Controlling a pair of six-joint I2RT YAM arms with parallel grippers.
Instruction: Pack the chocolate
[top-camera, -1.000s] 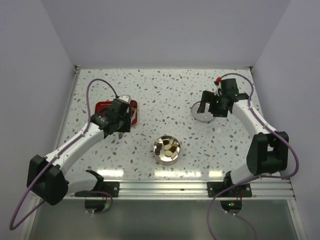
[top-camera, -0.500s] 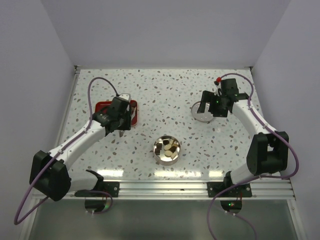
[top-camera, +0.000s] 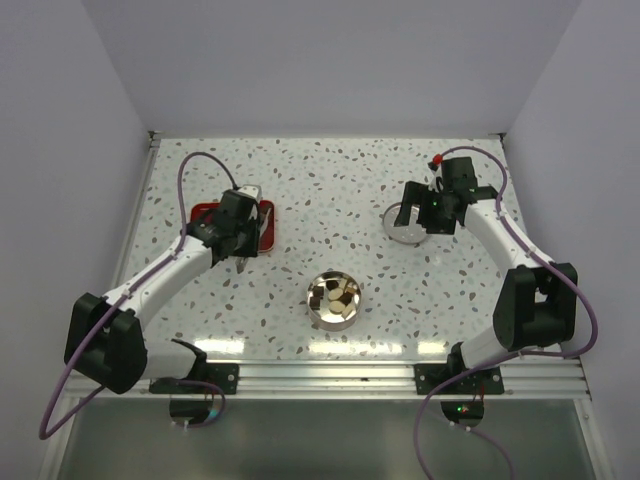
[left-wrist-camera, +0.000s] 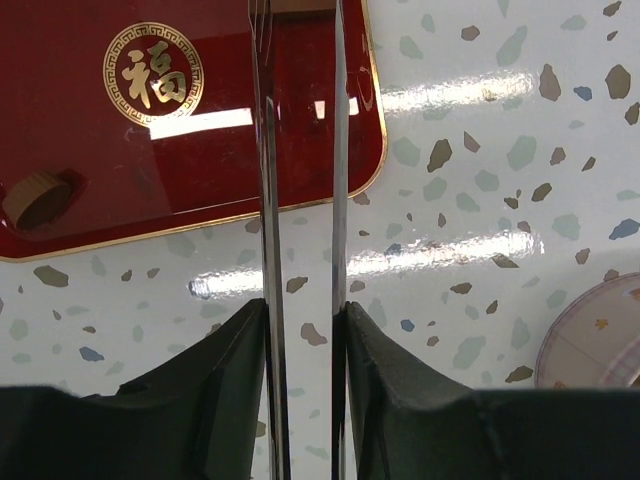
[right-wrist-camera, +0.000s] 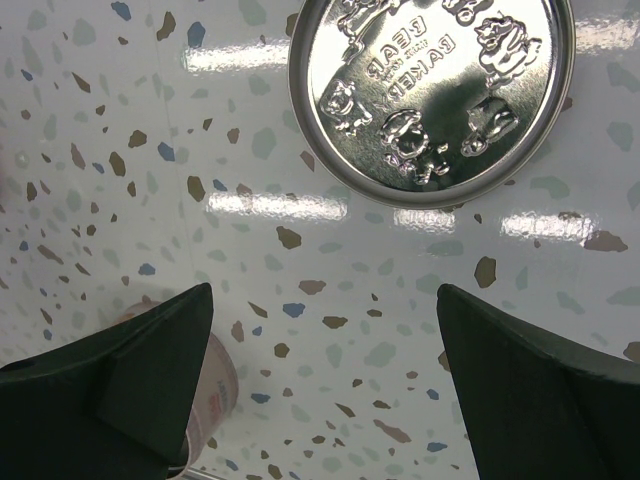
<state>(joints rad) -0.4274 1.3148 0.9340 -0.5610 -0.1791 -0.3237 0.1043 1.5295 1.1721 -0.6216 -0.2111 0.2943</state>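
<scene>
Several pieces of chocolate (top-camera: 337, 293) lie in the round metal tin (top-camera: 335, 318) at the table's front centre. One tan chocolate piece (left-wrist-camera: 38, 198) rests on the red tray (left-wrist-camera: 200, 150), at its left. My left gripper (top-camera: 240, 240) (left-wrist-camera: 300, 310) is shut on the long metal tweezers (left-wrist-camera: 268, 150). Their two blades reach out over the tray's right part with a brown chocolate piece showing between them, and the tips run out of view. My right gripper (top-camera: 408, 215) (right-wrist-camera: 325, 290) stands open and empty just short of the tin's embossed lid (right-wrist-camera: 430, 100).
The red tray (top-camera: 205, 212) sits at the left, the lid (top-camera: 400, 228) at the right. In the right wrist view the tin's pale wall (right-wrist-camera: 205, 400) shows beside my left finger. A pale round rim (left-wrist-camera: 590, 335) shows at the left wrist view's lower right.
My left arm has carried the tweezers a little farther back over the tray. The right arm has not moved.
</scene>
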